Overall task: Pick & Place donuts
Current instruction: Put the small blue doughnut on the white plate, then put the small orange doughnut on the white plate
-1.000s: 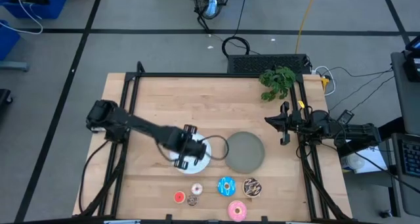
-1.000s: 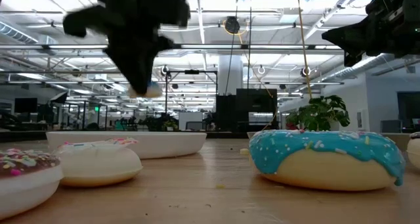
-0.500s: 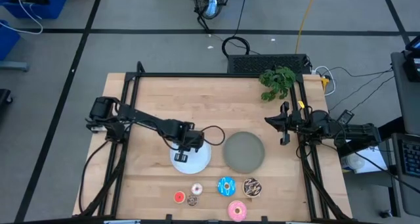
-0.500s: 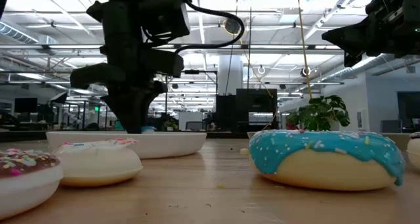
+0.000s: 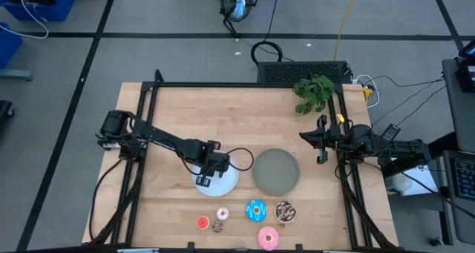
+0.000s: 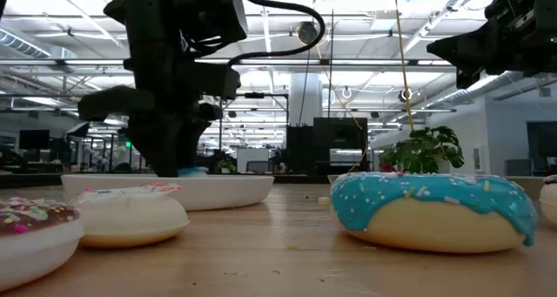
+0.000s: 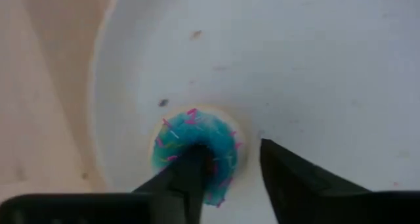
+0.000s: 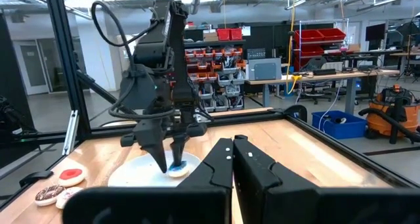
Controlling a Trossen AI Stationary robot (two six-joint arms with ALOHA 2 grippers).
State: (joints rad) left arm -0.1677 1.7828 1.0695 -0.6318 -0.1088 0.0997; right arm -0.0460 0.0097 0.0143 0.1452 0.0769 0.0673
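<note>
My left gripper (image 7: 230, 148) stands open over the far-left part of the white plate (image 5: 228, 182), fingers pointing down at the tiny blue donut (image 7: 197, 142), which lies flat on the plate. Along the near edge lie the tiny red (image 5: 202, 222), brown (image 5: 217, 226) and whitish-pink (image 5: 222, 213) donuts. Beside them are the larger blue-iced (image 5: 256, 210), chocolate sprinkled (image 5: 284, 211) and pink-iced (image 5: 268, 238) donuts. My right gripper (image 8: 233, 145) waits shut at the table's right edge (image 5: 320, 142). My left gripper comes from above, one finger (image 7: 190, 175) standing in the hole of the tiny blue donut. The other finger (image 7: 282, 165) is outside the ring with a gap to its rim (image 7: 236, 145). Whether the inner finger touches the ring, I cannot tell.
A round grey plate (image 5: 276, 170) lies right of the white plate. A green plant (image 5: 313, 92) sits at the far right corner. A black frame (image 5: 237, 85) runs round the table. Bare wood shows across the far half.
My left gripper has come down from above the white plate, carrying the tiny blue donut, and shifted slightly toward the table's far-left. The donut now lies on the plate.
</note>
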